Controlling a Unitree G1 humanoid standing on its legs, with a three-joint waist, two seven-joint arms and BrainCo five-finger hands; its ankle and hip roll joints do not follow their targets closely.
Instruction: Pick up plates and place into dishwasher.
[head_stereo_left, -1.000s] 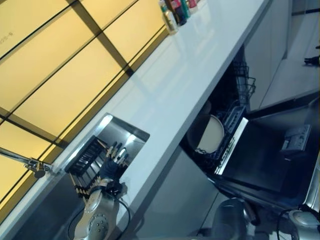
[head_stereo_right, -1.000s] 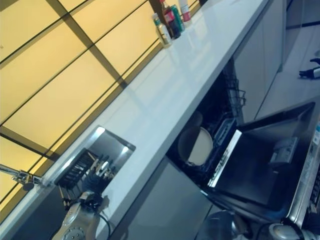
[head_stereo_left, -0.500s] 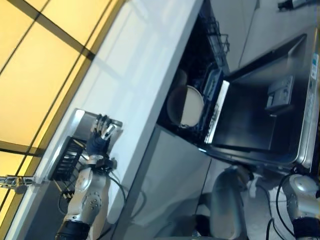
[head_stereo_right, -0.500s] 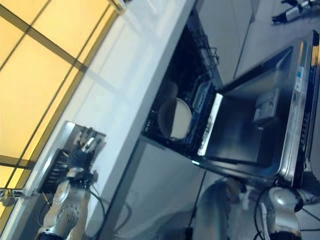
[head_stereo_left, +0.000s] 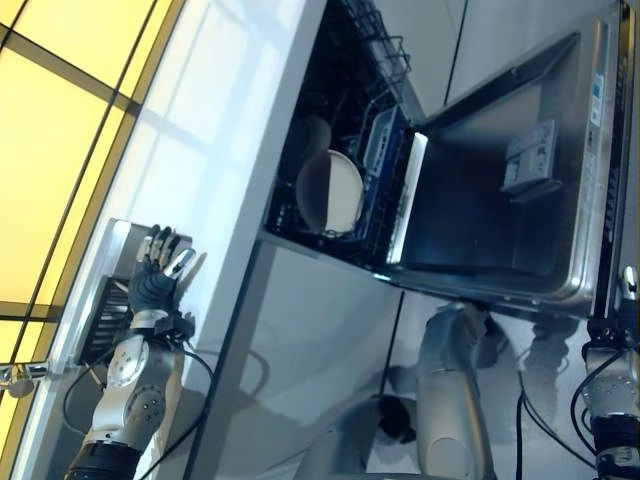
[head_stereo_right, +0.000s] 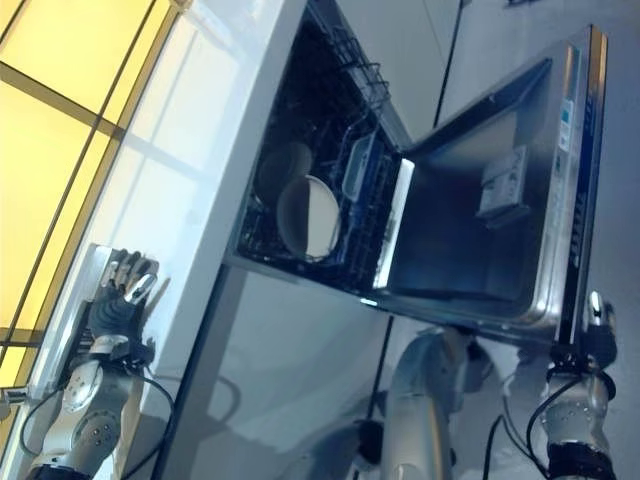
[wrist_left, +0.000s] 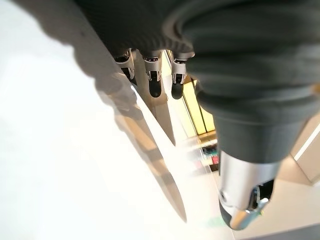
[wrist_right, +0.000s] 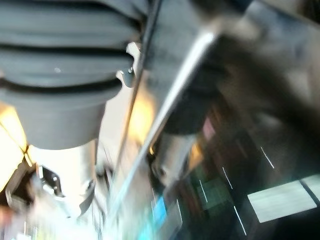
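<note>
A: Where are the plates at this point?

B: Two pale plates stand on edge in the lower rack of the open dishwasher, upper middle of the left eye view. One is round and clear, a second sits dimmer just behind it. No plate shows in either hand.

A: And the hands?

B: The left hand is at the lower left, over the near edge of the white countertop beside the sink. Its fingers are straight and spread, holding nothing. The right hand is at the lower right, close to the outer edge of the lowered dishwasher door; I cannot tell how its fingers sit.

A: What could go wrong from here?

B: My guess: the left hand has to reach into the sink, where a dark dish rack sits, and outstretched fingers could catch the sink rim or the rack's bars. A wet plate pinched at its edge may slip.

A: And on the dishwasher side?

B: The door juts out low. An arm swinging a plate across could strike its edge, or knock the plates already racked.
</note>
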